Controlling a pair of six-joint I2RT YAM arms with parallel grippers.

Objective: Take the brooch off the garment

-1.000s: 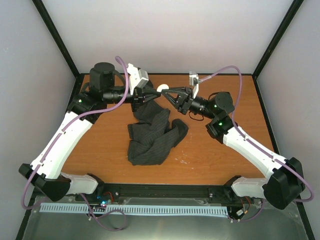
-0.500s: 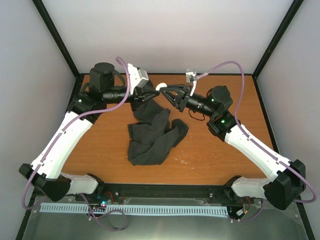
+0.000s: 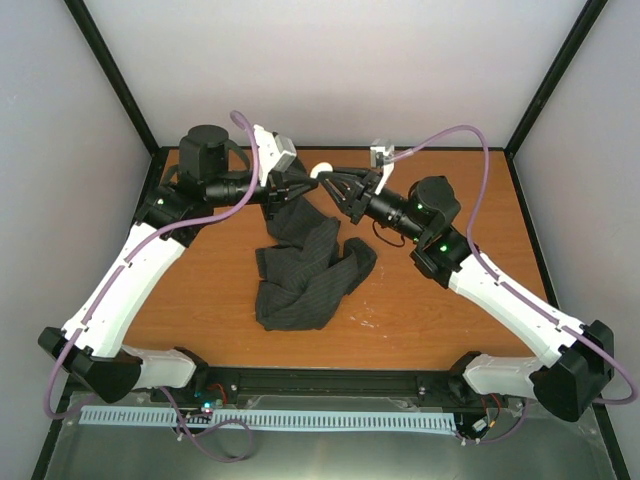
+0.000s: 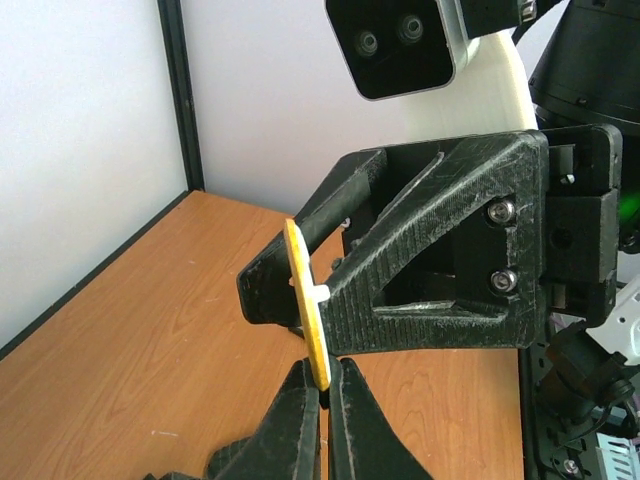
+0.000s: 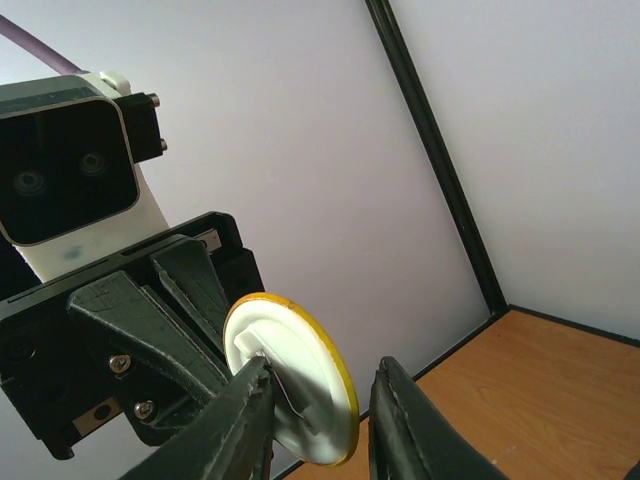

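Wood, orange-brown: table, bearing everything. Cloth, dark grey, striped: garment, crumpled mid-table. Black plastic: left gripper, pinched tight on the yellow rim of the brooch; right gripper, jaws parted, straddling that disc. Smallest: brooch, round, white-backed, held aloft near the table's far edge, just beyond the garment.
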